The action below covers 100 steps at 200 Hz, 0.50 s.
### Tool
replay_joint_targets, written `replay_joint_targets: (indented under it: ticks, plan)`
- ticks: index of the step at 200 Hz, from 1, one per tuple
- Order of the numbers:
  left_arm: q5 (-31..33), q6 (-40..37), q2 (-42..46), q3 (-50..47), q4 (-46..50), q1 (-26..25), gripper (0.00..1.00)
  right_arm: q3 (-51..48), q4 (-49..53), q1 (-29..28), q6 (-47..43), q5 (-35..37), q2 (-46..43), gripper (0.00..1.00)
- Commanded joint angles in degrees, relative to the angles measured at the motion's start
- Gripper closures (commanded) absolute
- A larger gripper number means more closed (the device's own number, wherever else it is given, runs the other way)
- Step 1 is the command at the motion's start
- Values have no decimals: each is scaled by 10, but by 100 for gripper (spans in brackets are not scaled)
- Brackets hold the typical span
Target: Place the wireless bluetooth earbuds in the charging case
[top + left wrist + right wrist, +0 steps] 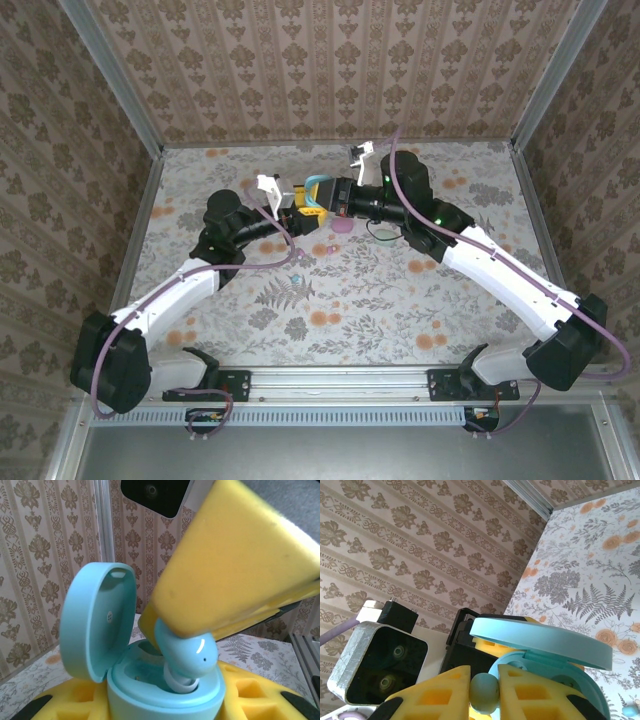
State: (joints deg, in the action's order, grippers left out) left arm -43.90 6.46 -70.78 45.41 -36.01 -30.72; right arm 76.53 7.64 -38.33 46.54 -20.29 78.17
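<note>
Yellow fingertips (445, 695) of the right gripper (484, 692) are pinching a pale blue earbud (192, 652), closed only as far as the bud allows, and are tipping it into a socket of the charging case (160, 692). Around the case's base the left gripper (300, 204) is clamping tight, steadying it with the lid (95, 620) swung open. Beside the case, a pink case (342, 226) is lying on the table.

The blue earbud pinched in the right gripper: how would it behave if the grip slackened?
The earbud looks glossy and rounded, so it probably slips easily between the right gripper's pads. Tiny beside the case, it seems light. With no flat side showing, it would likely roll if dropped.
</note>
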Motion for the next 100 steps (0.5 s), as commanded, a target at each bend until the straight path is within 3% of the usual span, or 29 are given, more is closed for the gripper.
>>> replay_joint_targets:
  ticks: [1,100]
  plan:
    - [-1,10,6,12,-67,0,66,9,76,-4,-11,27,8,78]
    - [-21,1,3,20,-51,-4,66,40,77,-8,1,23,34,72]
